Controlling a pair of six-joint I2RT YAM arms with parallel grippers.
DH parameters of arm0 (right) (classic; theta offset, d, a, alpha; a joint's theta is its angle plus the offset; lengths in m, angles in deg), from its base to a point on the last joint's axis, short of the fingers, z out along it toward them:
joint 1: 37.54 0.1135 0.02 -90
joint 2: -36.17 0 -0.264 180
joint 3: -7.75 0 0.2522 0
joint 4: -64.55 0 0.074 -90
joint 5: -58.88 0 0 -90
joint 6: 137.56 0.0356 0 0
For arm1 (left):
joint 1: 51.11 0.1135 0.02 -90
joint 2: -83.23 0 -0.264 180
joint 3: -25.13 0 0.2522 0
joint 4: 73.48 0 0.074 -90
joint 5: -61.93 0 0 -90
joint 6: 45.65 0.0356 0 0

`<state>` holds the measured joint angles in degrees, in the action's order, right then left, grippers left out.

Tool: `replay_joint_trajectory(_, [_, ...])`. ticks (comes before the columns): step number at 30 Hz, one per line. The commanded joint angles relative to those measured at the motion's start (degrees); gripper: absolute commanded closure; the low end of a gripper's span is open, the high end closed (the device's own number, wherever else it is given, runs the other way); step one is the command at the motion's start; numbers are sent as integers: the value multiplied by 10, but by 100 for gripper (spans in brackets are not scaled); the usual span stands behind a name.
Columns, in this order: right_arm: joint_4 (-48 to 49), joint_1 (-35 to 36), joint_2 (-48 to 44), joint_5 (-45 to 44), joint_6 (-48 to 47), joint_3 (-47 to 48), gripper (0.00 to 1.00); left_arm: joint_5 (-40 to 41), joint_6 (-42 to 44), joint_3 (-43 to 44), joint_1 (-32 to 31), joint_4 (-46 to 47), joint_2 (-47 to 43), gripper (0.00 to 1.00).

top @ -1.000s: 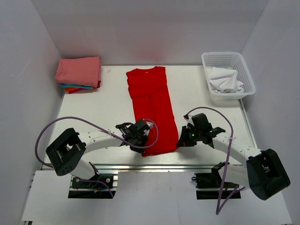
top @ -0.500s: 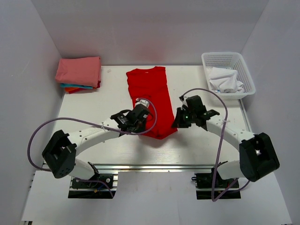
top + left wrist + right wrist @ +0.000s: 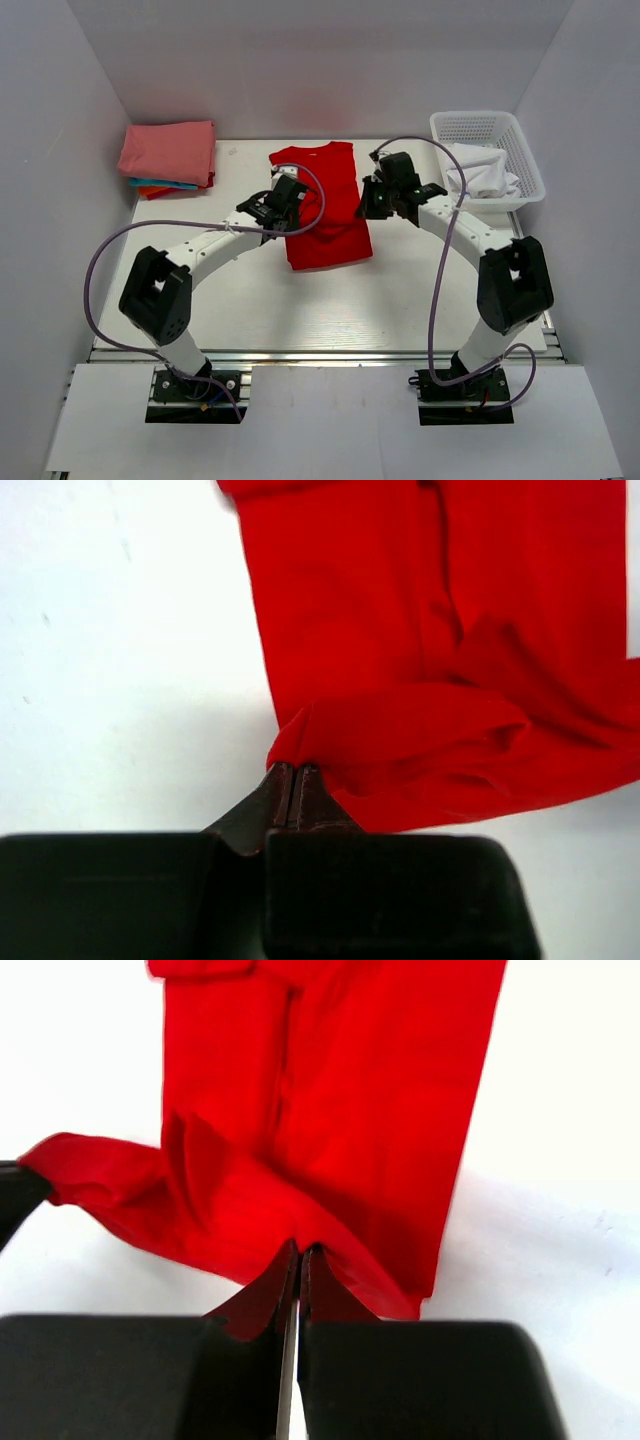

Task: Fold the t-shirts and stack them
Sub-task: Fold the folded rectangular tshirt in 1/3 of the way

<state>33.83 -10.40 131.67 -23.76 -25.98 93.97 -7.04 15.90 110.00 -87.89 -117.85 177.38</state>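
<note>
A bright red t-shirt (image 3: 322, 205) lies lengthwise in the middle of the white table, its near half lifted and doubled back toward the collar. My left gripper (image 3: 282, 196) is shut on the shirt's left bottom corner (image 3: 300, 742). My right gripper (image 3: 372, 198) is shut on the right bottom corner (image 3: 320, 1235). Both hold the hem above the shirt's middle. A stack of folded t-shirts (image 3: 168, 158), pink on top with teal and orange-red beneath, sits at the back left.
A white mesh basket (image 3: 487, 158) with a white crumpled cloth (image 3: 482, 172) stands at the back right. White walls close in the table on three sides. Purple cables loop from both arms.
Both grippers have carried the shirt's bottom hem from the near edge of the table toward the back, folding the lower half over the upper half.
</note>
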Motion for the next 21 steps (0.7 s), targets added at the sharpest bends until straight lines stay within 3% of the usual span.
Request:
replay_joint_trajectory(1, [-3, -9, 34, -21, -21, 63, 100, 1, 34, 41, 21, 29, 9, 100])
replay_joint_trajectory(5, [-8, -19, 85, -10, -25, 120, 100, -24, 75, 71, 45, 71, 44, 100])
replay_joint_trajectory(13, [-20, -41, 172, 4, -41, 214, 100, -41, 92, 154, 81, 59, 142, 100])
replay_joint_trajectory(21, [-6, -54, 244, 26, -22, 275, 100, -57, 92, 165, 115, 66, 181, 100])
